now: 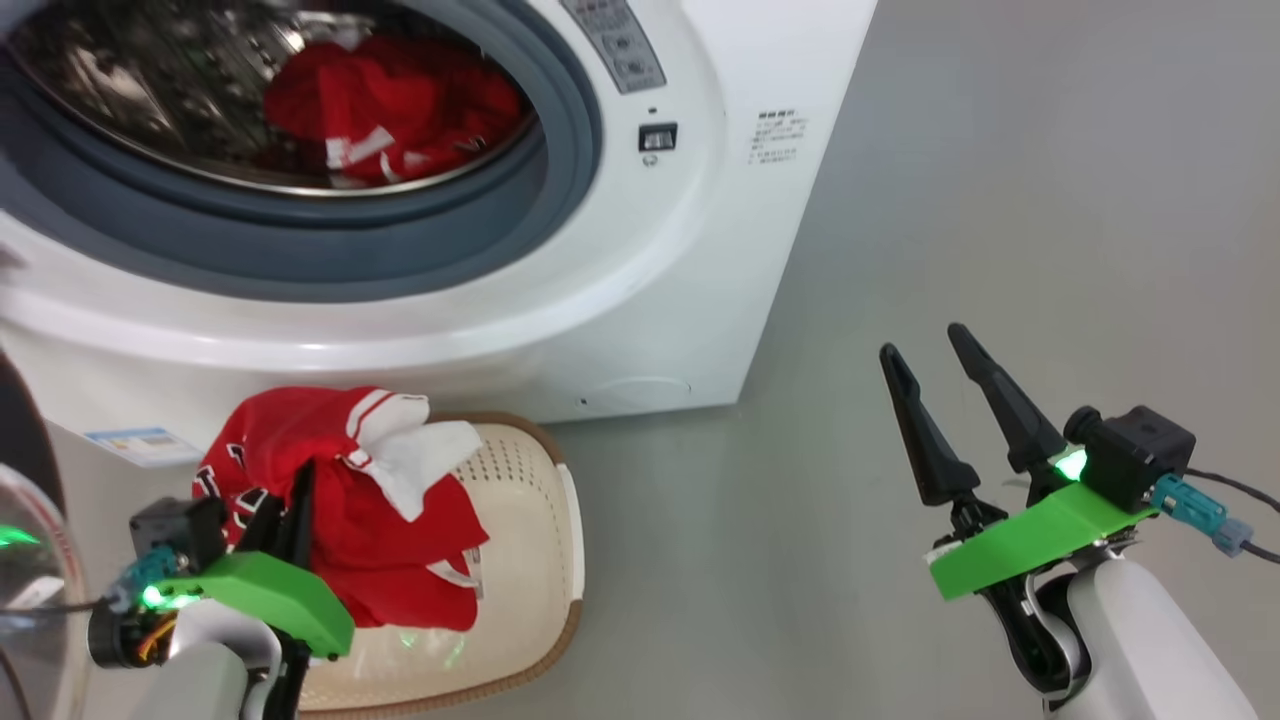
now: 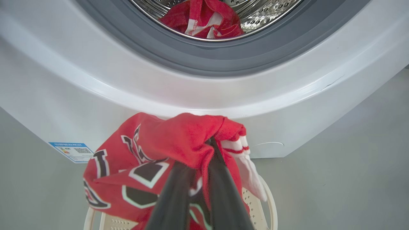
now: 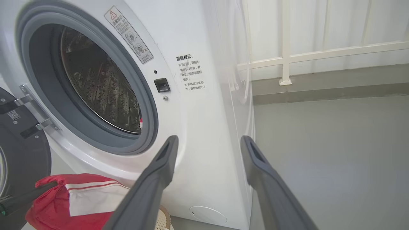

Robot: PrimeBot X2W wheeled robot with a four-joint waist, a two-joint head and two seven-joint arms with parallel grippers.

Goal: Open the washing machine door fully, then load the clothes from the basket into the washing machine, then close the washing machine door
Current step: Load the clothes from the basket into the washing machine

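A red garment (image 1: 390, 540) with white stripes and dark lettering hangs bunched over the basket (image 1: 545, 520), its lower folds draping into the cream tub. The left pincer (image 2: 201, 166) is clamped on this garment near its top, with both dark fingers pressed into the fabric. A second red garment (image 1: 400, 110) lies inside the steel drum (image 1: 150, 90), behind the grey gasket (image 1: 300, 250). The basket stands on the floor (image 1: 1000, 200) just in front of the washing machine (image 1: 640, 290), below the open mouth, with a blue label (image 1: 135, 445) to its left and a round cap (image 1: 640, 390) to its right. The washing machine door (image 3: 22, 159) stands swung open on its hinge at the left of the opening. The right pincer (image 1: 925, 342) hovers over bare floor, well apart from the basket, with its fingers spread and nothing between them.
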